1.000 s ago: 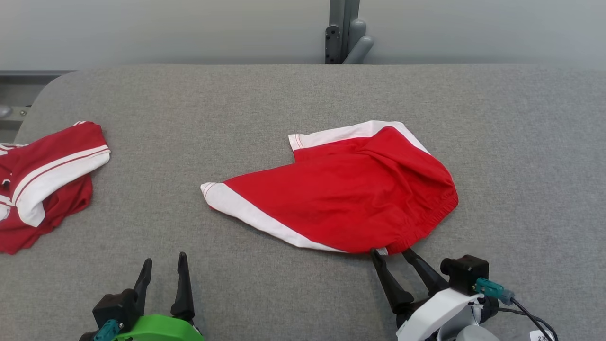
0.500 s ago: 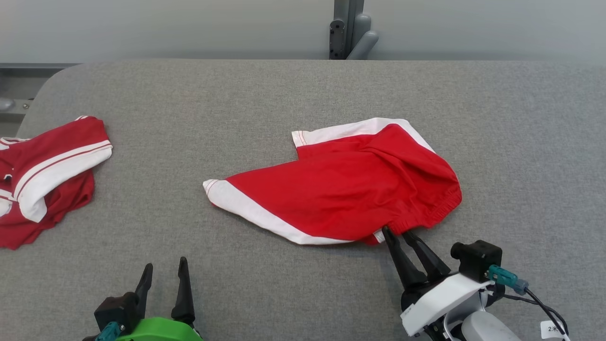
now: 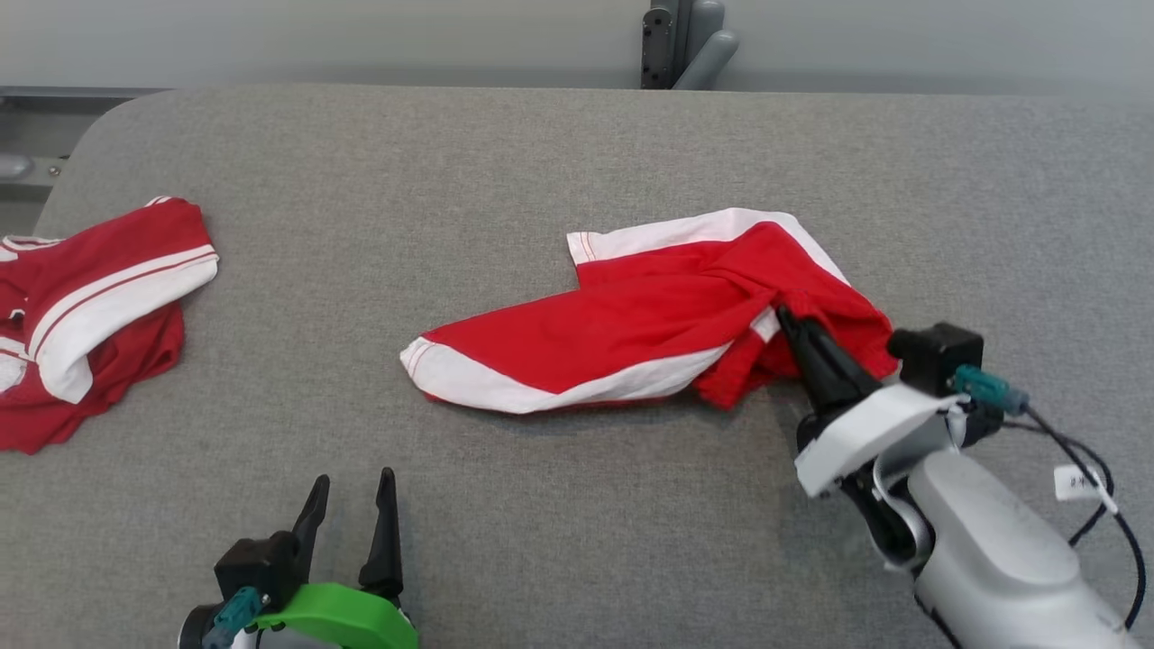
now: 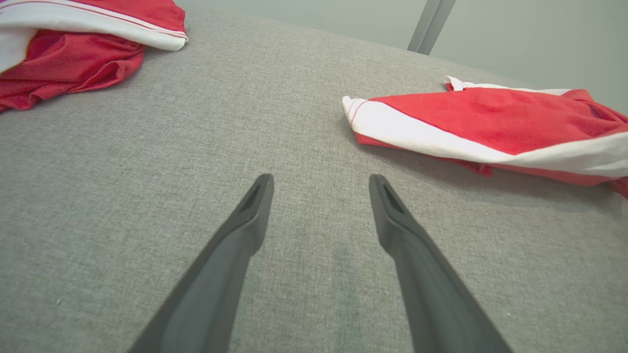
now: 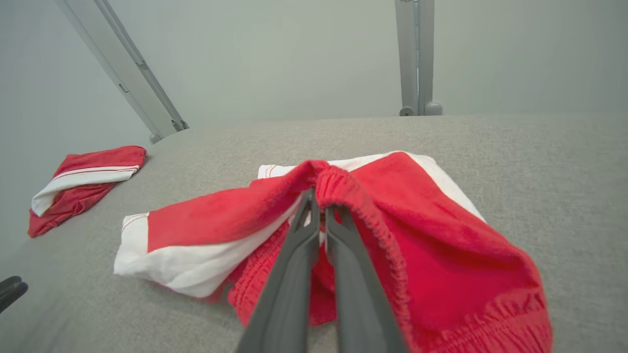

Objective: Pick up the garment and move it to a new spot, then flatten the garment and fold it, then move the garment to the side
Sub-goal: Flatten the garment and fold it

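Table (image 3: 577, 162): grey cloth-covered top, bearing all the items below; a grey upright post (image 3: 685, 45) stands behind its far edge, well beyond both grippers. Garment (image 3: 631, 329): red shorts with white side bands and an elastic waistband, lying mostly on the table ahead and to the left of the right gripper (image 3: 786, 317). The waistband end is gathered and raised at that gripper's tips. In the right wrist view the garment (image 5: 431, 245) drapes over the fingertips, with red cloth falling to either side of the fingers and the white-banded leg stretching off to their left. Second garment (image 3: 99, 306): darker red with white stripes, crumpled, well apart to the left of both grippers, near the table's left edge. Right gripper, wrist view (image 5: 320, 206): fingers drawn nearly together, pinching the waistband between them. Left gripper (image 3: 353, 479): fingers spread wide with nothing between them, above bare table. In its wrist view (image 4: 321, 179) the garment (image 4: 490, 117) lies ahead and to the right, not touching, and the second garment (image 4: 73, 63) lies ahead to the left.
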Controlling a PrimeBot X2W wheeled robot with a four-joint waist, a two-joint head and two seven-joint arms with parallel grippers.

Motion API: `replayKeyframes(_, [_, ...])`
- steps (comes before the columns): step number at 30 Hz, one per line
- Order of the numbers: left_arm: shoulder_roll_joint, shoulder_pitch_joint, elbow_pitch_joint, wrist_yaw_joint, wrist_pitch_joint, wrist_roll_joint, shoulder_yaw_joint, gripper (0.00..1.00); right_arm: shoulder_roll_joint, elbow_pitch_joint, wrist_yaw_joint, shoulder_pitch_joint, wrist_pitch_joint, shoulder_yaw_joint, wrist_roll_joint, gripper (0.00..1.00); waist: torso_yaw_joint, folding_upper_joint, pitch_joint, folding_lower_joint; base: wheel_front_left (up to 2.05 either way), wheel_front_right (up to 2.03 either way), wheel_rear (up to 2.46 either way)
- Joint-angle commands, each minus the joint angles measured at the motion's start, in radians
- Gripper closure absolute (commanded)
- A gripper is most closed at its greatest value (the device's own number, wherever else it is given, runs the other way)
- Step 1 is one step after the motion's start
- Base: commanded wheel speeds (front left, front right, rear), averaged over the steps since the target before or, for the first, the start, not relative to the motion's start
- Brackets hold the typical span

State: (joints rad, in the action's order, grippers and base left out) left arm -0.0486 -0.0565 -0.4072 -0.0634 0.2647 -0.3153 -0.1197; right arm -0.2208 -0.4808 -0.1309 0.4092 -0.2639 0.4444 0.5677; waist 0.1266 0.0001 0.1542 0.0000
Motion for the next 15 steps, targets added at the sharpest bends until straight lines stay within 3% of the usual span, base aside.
replayKeyframes(1, [-0.003,-0.020,-0.002,-0.007,-0.001,-0.004,-0.008,0.00,-0.010,-0.034,0.000,0.058,-0.001,0.008,0.012,1.00,0.024,-0.0001,0.021,0.0000,0.00,0.00,0.00])
replayKeyframes(8, [-0.003,-0.046,0.001,-0.012,-0.001,-0.016,-0.059,0.00,-0.060,-0.329,0.001,0.311,0.052,0.048,0.058,1.00,0.111,-0.0001,0.080,0.0000,0.00,0.00,0.00])
replayKeyframes(15, [-0.003,-0.053,0.009,-0.016,-0.001,-0.019,-0.074,0.00,-0.119,-0.510,0.001,0.419,0.130,0.077,0.108,1.00,0.163,-0.0001,0.126,0.0000,0.00,0.00,0.00])
